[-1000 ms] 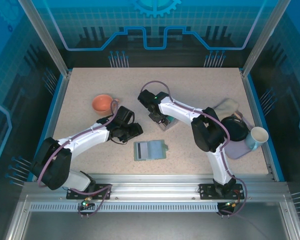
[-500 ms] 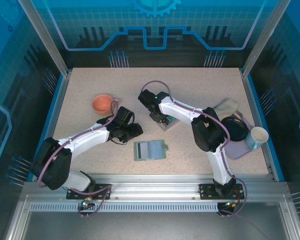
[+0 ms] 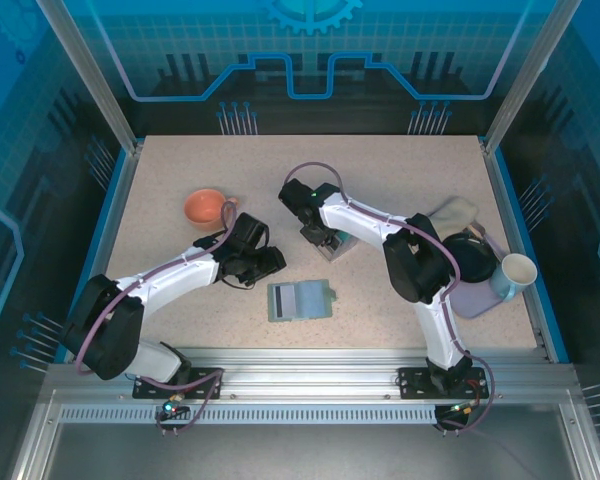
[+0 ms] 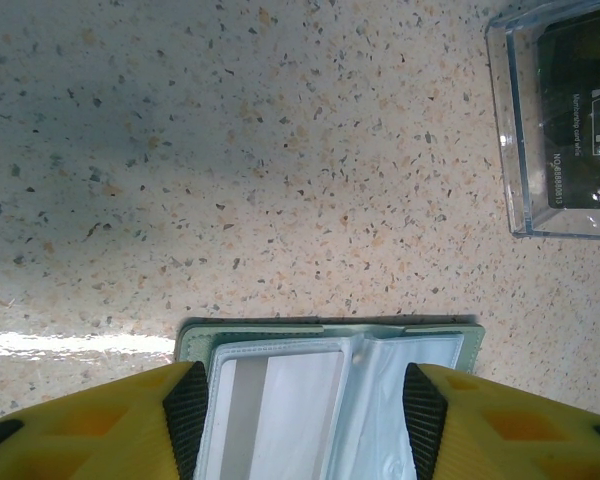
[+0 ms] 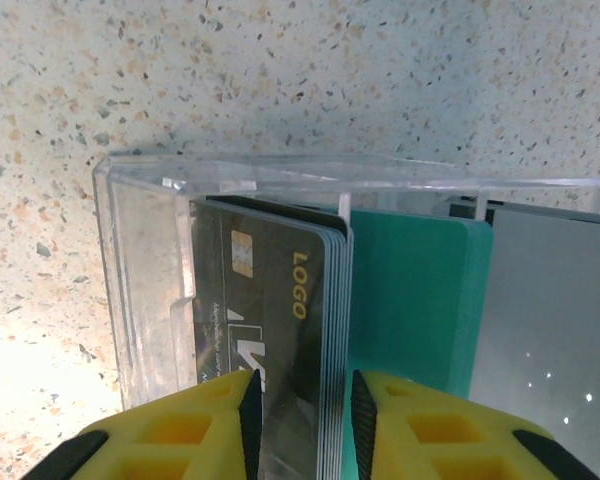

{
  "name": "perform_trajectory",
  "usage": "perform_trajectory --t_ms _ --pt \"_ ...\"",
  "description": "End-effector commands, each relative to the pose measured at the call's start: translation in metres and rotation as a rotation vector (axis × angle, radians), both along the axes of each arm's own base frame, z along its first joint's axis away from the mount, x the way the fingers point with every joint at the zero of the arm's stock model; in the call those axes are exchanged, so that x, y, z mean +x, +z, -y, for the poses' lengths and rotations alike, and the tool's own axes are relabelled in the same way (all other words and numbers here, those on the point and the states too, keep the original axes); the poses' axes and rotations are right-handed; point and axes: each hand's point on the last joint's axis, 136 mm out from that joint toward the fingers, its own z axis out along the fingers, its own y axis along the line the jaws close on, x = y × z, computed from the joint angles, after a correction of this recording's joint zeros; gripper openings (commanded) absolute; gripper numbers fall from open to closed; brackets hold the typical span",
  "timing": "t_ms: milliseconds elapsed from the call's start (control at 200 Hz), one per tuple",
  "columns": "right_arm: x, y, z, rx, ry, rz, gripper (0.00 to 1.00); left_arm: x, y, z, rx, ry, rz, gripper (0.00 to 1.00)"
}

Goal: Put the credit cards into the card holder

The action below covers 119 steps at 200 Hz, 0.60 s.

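top external puts your card holder [image 3: 300, 299] flat and open on the counter [image 3: 400, 165], towards the near edge and between your two arms. does your left wrist view agree?

it does. you can see its sage-green rim and the pale slots inside, lying on the counter just beyond your left fingers [image 4: 120, 435]. those fingers stand well spread and hold nothing. from above they sit just left of the holder, apart from it.

and where are your credit cards?

they stand in the clear box [image 5: 140, 250], which sits on the counter behind the card holder, near it but not touching. on your right wrist view you get a stack of dark cards [image 5: 270, 290] with a chip and a gold "logo" on the front one. a teal card [image 5: 410, 300] stands right beside the stack, and a greyish card [image 5: 550, 330] is at the right edge.

are your right fingers on them?

your right fingers [image 5: 180, 435] reach down into the box and straddle the dark cards, one finger on each side, with only a narrow gap between them. whether they pinch the stack or merely stand beside it, i can't tell you.

anything else on your counter?

an orange cup [image 3: 206, 208] sits behind your left arm. over on your right there is a black bowl [image 3: 470, 255] on a lilac plate [image 3: 475, 302], a white cup [image 3: 518, 275] at the plate's right edge, and a beige cloth [image 3: 458, 212] just behind them.
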Motion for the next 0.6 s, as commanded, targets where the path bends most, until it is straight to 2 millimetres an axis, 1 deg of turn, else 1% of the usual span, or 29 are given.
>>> perform_trajectory --t_ms 0,65,125,195,265,360,400,440,590 --pt "0.0 -0.009 0.005 -0.018 0.0 -0.018 0.32 -0.002 -0.004 -0.001 -0.003 0.004 -0.015 0.58" --pt "0.001 -0.012 0.007 -0.045 -0.002 -0.01 0.32 -0.001 -0.003 -0.001 -0.003 0.004 -0.015 0.57" --pt "0.003 -0.011 0.009 -0.073 0.002 0.01 0.32 -0.002 -0.003 -0.001 -0.001 0.004 -0.016 0.58" --pt "0.007 -0.002 0.011 -0.101 0.005 0.056 0.33 -0.002 -0.003 -0.001 0.0 0.003 -0.015 0.58" --pt "0.01 0.007 0.011 -0.092 0.006 0.086 0.33 -0.001 -0.003 -0.001 0.0 0.004 -0.017 0.58" --pt "0.011 0.015 0.009 -0.072 0.007 0.106 0.29 -0.001 -0.003 0.0 -0.001 0.001 -0.018 0.58" --pt "0.011 0.017 0.008 -0.064 0.008 0.108 0.24 -0.001 -0.003 0.0 -0.003 0.0 -0.018 0.58" --pt "0.011 0.018 0.009 -0.059 0.008 0.104 0.22 0.0 -0.003 0.0 -0.003 -0.001 -0.016 0.58" --pt "0.011 0.02 0.012 -0.069 0.001 0.106 0.23 0.0 -0.002 0.0 -0.002 -0.003 -0.015 0.58"
